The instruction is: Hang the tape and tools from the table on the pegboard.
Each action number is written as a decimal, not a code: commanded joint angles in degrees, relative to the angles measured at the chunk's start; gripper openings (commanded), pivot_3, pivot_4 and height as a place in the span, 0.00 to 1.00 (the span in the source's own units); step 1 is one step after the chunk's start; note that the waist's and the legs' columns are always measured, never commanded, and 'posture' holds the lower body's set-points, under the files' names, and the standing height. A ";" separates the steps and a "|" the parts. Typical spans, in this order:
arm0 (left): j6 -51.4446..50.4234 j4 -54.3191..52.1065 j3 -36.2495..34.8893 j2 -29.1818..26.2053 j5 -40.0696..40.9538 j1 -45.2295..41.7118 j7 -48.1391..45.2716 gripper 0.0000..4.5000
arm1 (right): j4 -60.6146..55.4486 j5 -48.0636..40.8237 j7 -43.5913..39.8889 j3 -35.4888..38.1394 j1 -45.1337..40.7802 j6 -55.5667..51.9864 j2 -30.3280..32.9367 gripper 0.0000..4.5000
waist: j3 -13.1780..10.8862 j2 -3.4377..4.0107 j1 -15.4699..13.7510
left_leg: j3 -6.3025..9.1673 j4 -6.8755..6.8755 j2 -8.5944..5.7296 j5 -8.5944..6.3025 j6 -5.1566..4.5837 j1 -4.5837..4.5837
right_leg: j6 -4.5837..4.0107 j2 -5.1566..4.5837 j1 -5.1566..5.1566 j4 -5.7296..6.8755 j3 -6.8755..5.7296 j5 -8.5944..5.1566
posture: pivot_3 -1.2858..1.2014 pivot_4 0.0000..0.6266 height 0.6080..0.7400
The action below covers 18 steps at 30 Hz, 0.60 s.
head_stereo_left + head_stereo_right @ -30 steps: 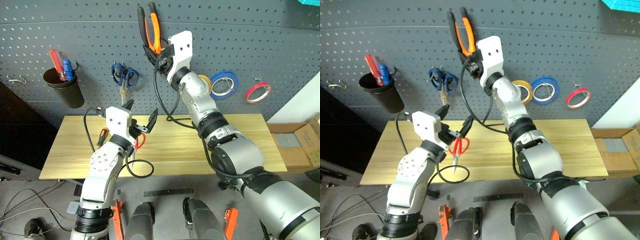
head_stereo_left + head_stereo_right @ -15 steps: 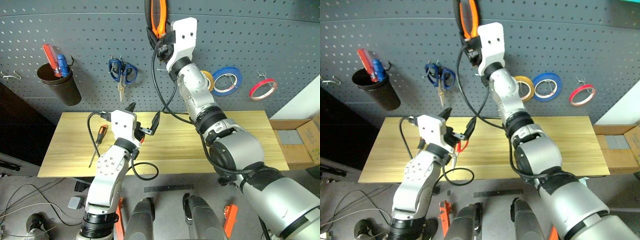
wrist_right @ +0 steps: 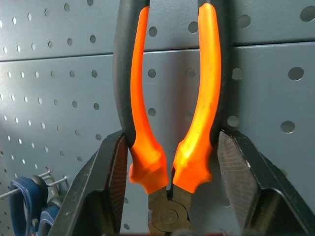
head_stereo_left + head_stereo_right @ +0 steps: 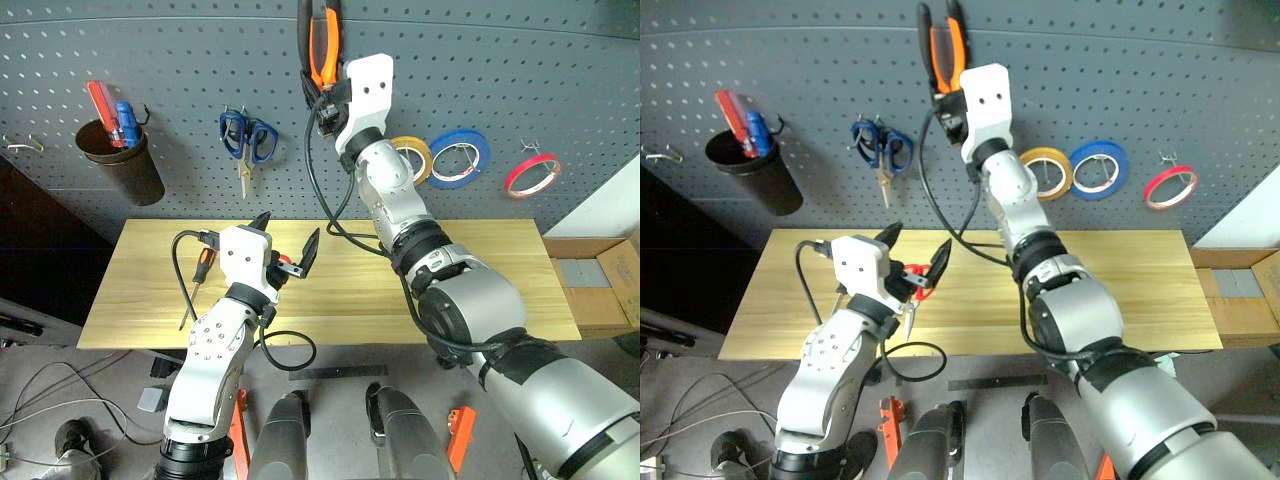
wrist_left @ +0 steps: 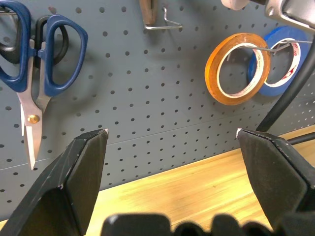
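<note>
The right gripper (image 4: pixel 322 98) was raised against the pegboard (image 4: pixel 560 90), and its fingers (image 3: pixel 110 182) were clamped on the pliers (image 3: pixel 170 123) low on the two orange handles, just above the pivot and dark jaws. The long axis of the pliers stood nearly upright, handles up and apart, close in front of the board. What the coming move seemed to turn on was the bare hook (image 5: pixel 167 22) on the board: in the head views it lay just below and beside the raised fingers, so the open fork of the handles would probably have to come down over it. The left gripper (image 4: pixel 285 238) hung low over the desk (image 4: pixel 480 290), its fingers (image 5: pixel 81 167) spread wide and holding nothing, pointing at the board. Just behind and beneath those fingers lay the red scissors (image 4: pixel 912 285), half hidden, and to the left of that arm the slim screwdriver (image 4: pixel 197 282) lay on the wood, its tip toward the near edge; the left arm was plainly the nearer one for both. The red tape (image 4: pixel 532 175) already hung on a hook far to the right, beyond the blue tape (image 4: pixel 459 158) and yellow tape (image 4: pixel 412 160). The blue scissors (image 4: pixel 246 145) and a black cup (image 4: pixel 120 170) holding a red and a blue tool hung to the left.
</note>
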<state>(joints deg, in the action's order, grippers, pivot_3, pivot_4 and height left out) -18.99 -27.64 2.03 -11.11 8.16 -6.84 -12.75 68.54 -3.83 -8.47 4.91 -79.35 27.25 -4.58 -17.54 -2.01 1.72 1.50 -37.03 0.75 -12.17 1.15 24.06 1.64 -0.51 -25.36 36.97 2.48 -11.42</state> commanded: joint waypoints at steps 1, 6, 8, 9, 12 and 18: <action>0.15 -3.24 0.00 -0.16 0.60 -0.13 -0.39 1.00 | -1.49 0.04 1.83 1.11 0.98 0.54 1.24 0.48 | 0.00 0.00 -0.01 | 0.01 0.00 0.00 0.00 0.00 0.00 | -0.01 0.00 0.00 0.00 -0.02 -0.01 | 0.53 0.53 1.00; -0.16 -3.45 0.08 -0.06 0.55 0.15 -0.60 1.00 | -1.91 0.46 3.60 1.52 1.28 0.34 2.47 0.48 | -0.17 0.02 -0.03 | 0.00 0.01 0.00 0.00 0.00 0.03 | -0.03 0.00 -0.02 -0.01 0.00 -0.03 | 0.53 0.53 1.00; -0.24 -3.41 0.14 -0.04 0.59 0.10 -0.66 1.00 | -1.89 0.64 3.74 1.47 1.35 0.20 2.80 0.48 | -0.20 0.04 -0.11 | 0.04 0.01 0.00 0.00 0.00 0.03 | -0.06 0.00 -0.01 -0.02 -0.04 -0.05 | 0.53 0.53 1.00; -0.27 -3.37 0.15 -0.03 0.62 0.04 -0.69 1.00 | -1.89 0.77 3.70 1.40 1.50 0.22 2.80 0.48 | -0.21 0.04 -0.13 | 0.03 0.01 0.00 0.00 0.00 0.03 | -0.22 0.00 -0.01 -0.02 -0.03 -0.14 | 0.53 0.53 1.00; -0.39 -3.38 0.21 0.02 0.65 -0.12 -0.70 1.00 | -2.40 1.02 3.05 1.06 2.31 0.29 2.47 0.48 | -0.25 0.04 -0.15 | 0.00 0.00 0.00 0.01 -0.02 0.06 | -0.28 -0.04 0.00 -0.02 -0.04 -0.18 | 0.53 0.53 1.00; -0.29 -3.08 -0.07 -0.20 0.70 -0.16 -0.91 1.00 | -3.95 1.89 2.14 0.17 3.88 -0.81 1.64 0.48 | -0.25 0.04 -0.12 | -0.01 0.02 0.01 0.03 -0.04 0.05 | -0.29 -0.04 0.00 -0.04 -0.05 -0.19 | 0.53 0.52 1.00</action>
<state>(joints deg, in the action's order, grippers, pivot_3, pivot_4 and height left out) -19.65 -27.74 1.99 -11.11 8.25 -6.86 -13.30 66.34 -1.54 -7.44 4.36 -75.88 27.09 -3.83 -17.79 -1.97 1.60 1.49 -36.99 0.76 -12.14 1.11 24.11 1.34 -0.55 -25.37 36.92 2.43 -11.62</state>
